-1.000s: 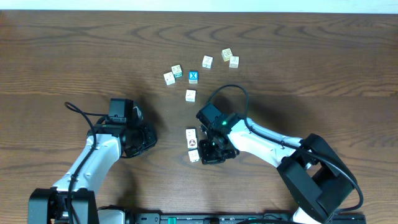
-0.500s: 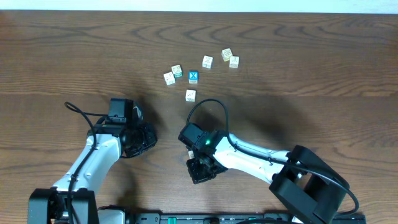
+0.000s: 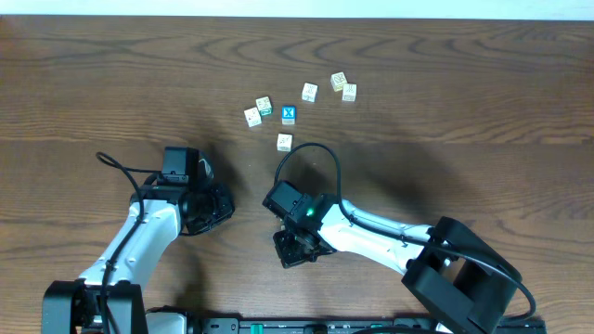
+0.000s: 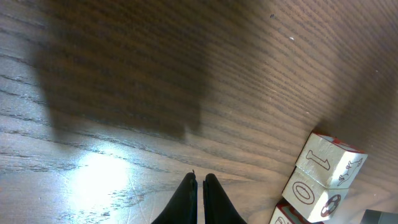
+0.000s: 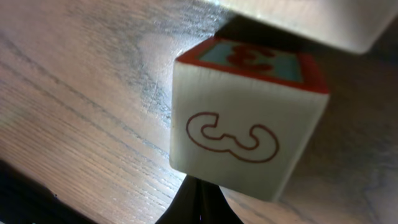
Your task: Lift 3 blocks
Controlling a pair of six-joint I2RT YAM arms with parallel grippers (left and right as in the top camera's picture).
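Note:
Three cream blocks stand in a close row; the left wrist view shows them at its lower right: one marked "1", one marked "0" and a red-edged one cut by the frame. From overhead my right gripper covers them. It is shut, its tips right under the edge of a block marked "3", with another block behind that. My left gripper is shut and empty, its tips over bare wood left of the row.
Several more small cubes lie scattered at the back of the wooden table, among them a blue one with a white X and a lone cream cube closest to my right arm. Cables loop above both wrists.
My right gripper has swung left from beside the row of blocks to over it, hiding the blocks from overhead. The left arm has not moved.

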